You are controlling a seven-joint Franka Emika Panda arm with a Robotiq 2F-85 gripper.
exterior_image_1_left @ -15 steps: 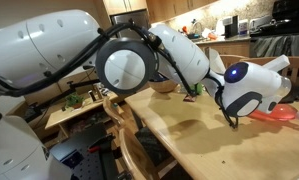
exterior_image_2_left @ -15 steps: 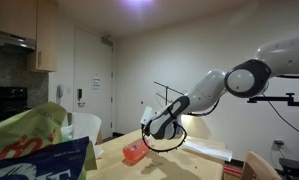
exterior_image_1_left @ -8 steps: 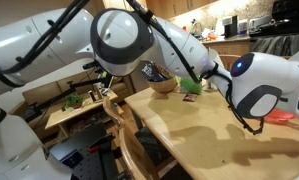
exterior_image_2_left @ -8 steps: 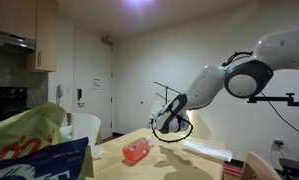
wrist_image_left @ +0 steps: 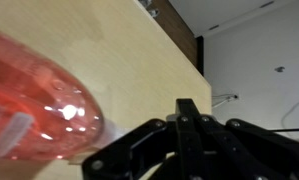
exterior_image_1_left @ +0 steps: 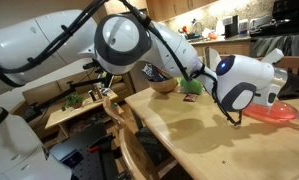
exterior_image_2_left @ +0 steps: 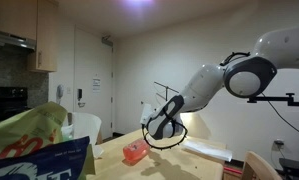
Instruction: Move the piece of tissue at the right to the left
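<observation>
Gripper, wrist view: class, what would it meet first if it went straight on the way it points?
Probably the bare wooden table, which the shut gripper faces just beside the pink object; depth is unclear.

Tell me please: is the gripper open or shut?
Shut. In the wrist view the gripper has its fingers together with no gap; the pink bottle lies beside them on the table, not between them.

Wrist view's fairly clear: the pink thing runs off the left edge, the gripper is dark and distinct. In an exterior view the arm covers much of the counter.
</observation>
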